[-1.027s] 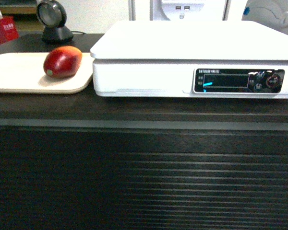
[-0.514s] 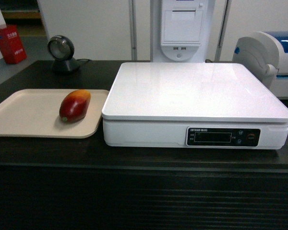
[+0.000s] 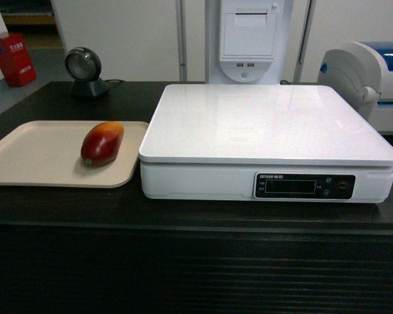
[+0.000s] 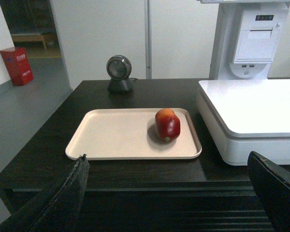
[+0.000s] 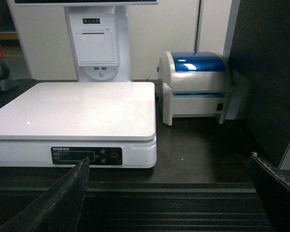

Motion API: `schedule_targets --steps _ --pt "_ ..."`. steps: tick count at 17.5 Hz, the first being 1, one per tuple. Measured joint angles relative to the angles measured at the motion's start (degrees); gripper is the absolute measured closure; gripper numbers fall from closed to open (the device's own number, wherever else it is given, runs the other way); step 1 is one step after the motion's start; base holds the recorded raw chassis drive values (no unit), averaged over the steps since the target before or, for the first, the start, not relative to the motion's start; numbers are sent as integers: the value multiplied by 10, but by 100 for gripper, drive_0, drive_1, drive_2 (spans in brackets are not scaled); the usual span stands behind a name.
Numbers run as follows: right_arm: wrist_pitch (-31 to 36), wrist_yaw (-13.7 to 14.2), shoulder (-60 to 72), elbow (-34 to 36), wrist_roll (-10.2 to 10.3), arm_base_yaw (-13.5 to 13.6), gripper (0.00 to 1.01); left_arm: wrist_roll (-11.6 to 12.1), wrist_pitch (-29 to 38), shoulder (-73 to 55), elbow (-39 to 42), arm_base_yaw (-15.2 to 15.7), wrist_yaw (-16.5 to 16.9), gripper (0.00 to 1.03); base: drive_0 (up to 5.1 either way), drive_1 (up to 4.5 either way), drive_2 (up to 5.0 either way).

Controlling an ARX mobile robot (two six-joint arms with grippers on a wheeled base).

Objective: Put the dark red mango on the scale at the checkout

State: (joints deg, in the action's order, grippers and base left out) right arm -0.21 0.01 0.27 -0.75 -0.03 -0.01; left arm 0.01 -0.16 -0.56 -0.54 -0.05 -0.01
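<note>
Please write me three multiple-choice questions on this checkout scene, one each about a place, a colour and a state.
1. Where does the dark red mango lie?
A. on the scale's platform
B. on the beige tray
C. on the bare counter

2. What colour is the scale?
A. white
B. black
C. blue

3. How do the left gripper's jaws stand?
A. shut on the mango
B. shut on nothing
C. open, holding nothing

Answers:
1. B, as the mango rests on the tray, left of the scale.
2. A, as platform and body are white.
3. C, as the left wrist view shows them wide apart, short of the tray.
</note>
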Motion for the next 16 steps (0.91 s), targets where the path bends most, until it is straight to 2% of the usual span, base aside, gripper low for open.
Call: schedule_targets --steps 16 --pt "0 0 0 0 0 0 3 0 0 0 0 0 0 5 0 0 0"
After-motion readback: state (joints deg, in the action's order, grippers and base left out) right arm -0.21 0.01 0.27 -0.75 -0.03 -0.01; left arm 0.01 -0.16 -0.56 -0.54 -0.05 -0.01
